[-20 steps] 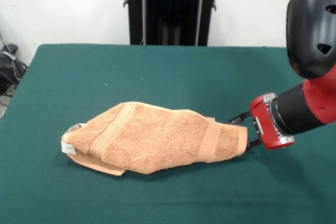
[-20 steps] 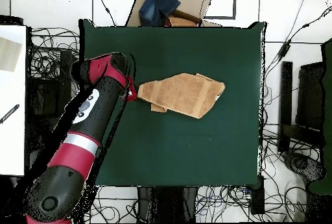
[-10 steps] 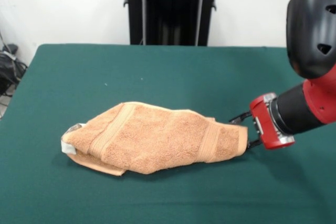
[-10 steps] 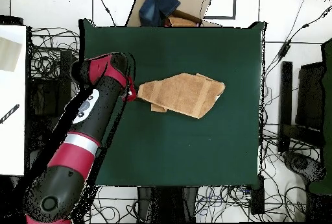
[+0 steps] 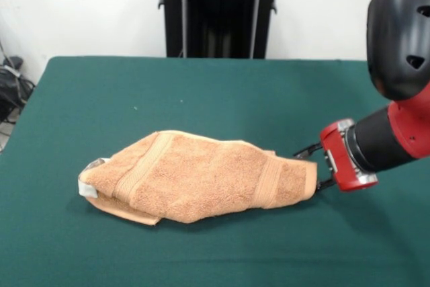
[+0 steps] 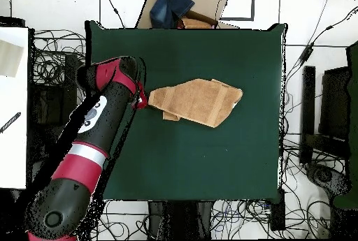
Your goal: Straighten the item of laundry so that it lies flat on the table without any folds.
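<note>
The item of laundry (image 5: 201, 178), an orange-tan terry towel, lies crumpled and folded over itself on the green table (image 5: 201, 92), with two woven bands across it and a white tag (image 5: 86, 188) at its left end. In the overhead view the towel (image 6: 197, 101) sits a little above the table's middle. My gripper (image 5: 314, 167) reaches in sideways at the towel's right end. It is open, one black finger (image 5: 306, 152) above and one below the towel's edge, which lies between them. From overhead, the gripper (image 6: 145, 101) meets the towel's left tip.
A black stand (image 5: 218, 11) rises behind the table's far edge. The red and black arm (image 6: 98, 133) lies over the table's left side in the overhead view. Cables and boxes (image 6: 185, 8) surround the table.
</note>
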You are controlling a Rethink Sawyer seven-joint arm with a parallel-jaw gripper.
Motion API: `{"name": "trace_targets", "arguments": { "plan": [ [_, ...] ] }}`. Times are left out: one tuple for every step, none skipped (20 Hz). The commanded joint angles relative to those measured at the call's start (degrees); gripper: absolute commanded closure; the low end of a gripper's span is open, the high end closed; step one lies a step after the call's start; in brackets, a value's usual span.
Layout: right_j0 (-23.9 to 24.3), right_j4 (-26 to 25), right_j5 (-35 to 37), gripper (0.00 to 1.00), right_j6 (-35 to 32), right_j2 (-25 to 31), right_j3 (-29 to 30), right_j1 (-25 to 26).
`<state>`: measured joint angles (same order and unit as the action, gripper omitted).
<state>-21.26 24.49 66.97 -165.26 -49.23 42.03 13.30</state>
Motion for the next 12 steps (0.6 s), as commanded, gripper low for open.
{"name": "trace_targets", "arguments": {
  "plan": [
    [1.20, 2.08, 1.26, 0.00, -14.21, 3.30, 0.29, -1.23],
    [1.24, 2.08, 1.36, 0.00, -14.19, 3.27, 0.22, -1.24],
    [1.24, 2.09, 1.48, 0.00, -14.14, 3.27, 0.19, -1.32],
    [1.29, 2.15, 1.63, 0.00, -14.09, 3.32, 0.14, -1.39],
    [1.31, 2.14, 1.79, 0.00, -13.99, 3.31, 0.07, -1.46],
    [1.34, 2.13, 1.96, 0.00, -13.88, 3.30, 0.01, -1.52],
    [1.27, 2.12, 1.90, 0.00, -13.89, 3.31, 0.17, -1.64],
    [1.29, 2.11, 1.97, 0.00, -13.86, 3.30, 0.13, -1.64],
    [1.29, 2.09, 2.01, 0.00, -13.74, 3.34, 0.23, -1.77],
    [1.37, 2.10, 2.11, 0.00, -13.65, 3.36, 0.15, -1.80],
    [1.40, 2.07, 2.22, 0.00, -13.48, 3.38, 0.21, -1.94],
    [1.48, 2.07, 2.39, 0.00, -13.38, 3.37, 0.09, -1.97]
  ]
}}
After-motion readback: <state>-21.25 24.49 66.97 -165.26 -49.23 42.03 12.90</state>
